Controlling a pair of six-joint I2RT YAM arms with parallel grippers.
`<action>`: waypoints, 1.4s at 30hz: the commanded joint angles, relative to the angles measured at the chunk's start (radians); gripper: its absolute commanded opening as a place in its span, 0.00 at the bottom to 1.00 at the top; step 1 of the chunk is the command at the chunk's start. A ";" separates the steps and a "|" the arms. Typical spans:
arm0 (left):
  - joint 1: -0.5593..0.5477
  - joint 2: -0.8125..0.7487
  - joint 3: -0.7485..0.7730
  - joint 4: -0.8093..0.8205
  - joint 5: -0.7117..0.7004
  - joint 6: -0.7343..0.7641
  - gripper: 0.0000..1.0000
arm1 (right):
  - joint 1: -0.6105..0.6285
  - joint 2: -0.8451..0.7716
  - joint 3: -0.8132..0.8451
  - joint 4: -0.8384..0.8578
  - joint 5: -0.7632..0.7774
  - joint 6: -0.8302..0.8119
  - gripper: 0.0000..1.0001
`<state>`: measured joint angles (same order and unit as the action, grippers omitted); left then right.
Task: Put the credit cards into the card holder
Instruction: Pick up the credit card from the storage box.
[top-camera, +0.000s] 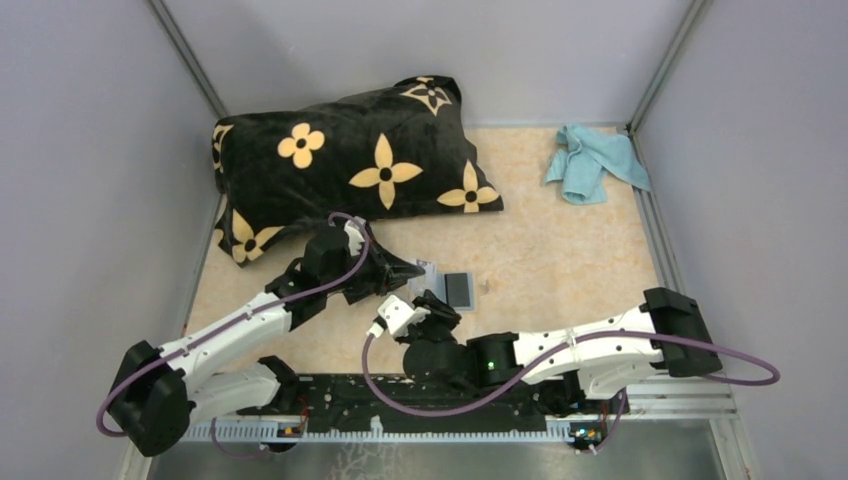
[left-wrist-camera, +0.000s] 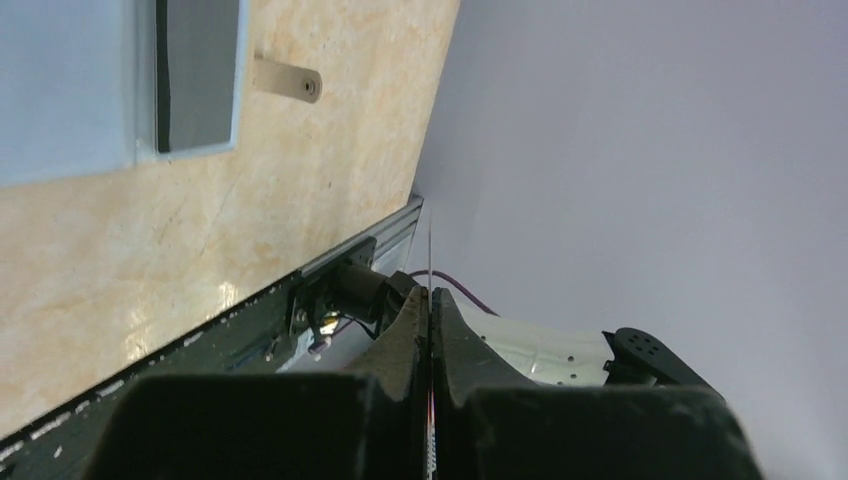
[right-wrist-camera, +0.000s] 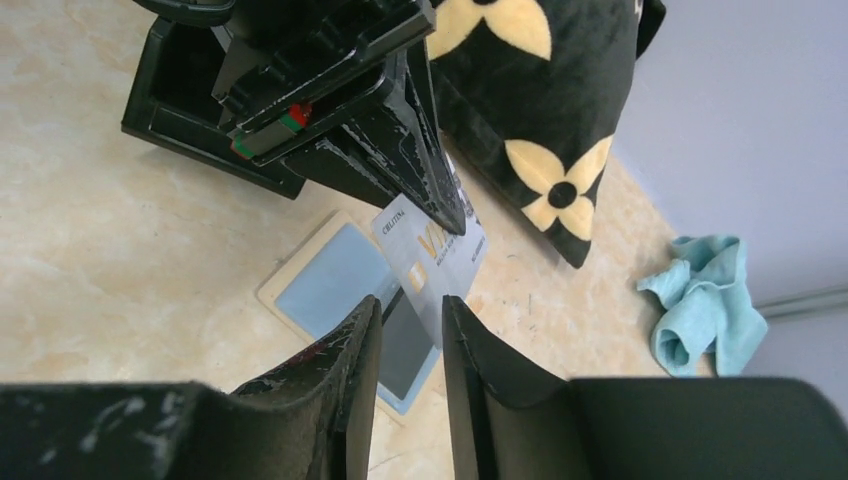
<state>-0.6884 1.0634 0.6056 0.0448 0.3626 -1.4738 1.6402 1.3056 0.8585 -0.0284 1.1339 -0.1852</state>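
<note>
My left gripper is shut on a grey credit card with gold lettering and holds it on edge well above the table. From the left wrist that card shows as a thin line between the pressed fingers. My right gripper stands slightly open, and the card's lower corner reaches into the gap between its fingertips. Below lies the card holder, flat, pale blue with a dark grey pocket and a beige rim. From above, the holder sits just right of both grippers.
A big black pillow with yellow flowers fills the back left. A light blue cloth lies crumpled at the back right corner. Grey walls close in three sides. A black rail runs along the near edge.
</note>
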 joint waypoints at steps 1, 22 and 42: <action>0.013 -0.011 -0.067 0.232 -0.083 0.083 0.00 | 0.012 -0.057 0.069 -0.204 0.023 0.334 0.36; 0.059 0.112 -0.310 0.976 -0.024 0.233 0.00 | -0.501 -0.475 -0.184 -0.010 -0.678 0.863 0.37; 0.067 0.310 -0.336 1.346 0.072 0.120 0.00 | -0.740 -0.384 -0.300 0.269 -1.111 1.074 0.32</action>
<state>-0.6296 1.3525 0.2699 1.2873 0.3965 -1.3346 0.9180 0.9096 0.5613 0.1276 0.0845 0.8490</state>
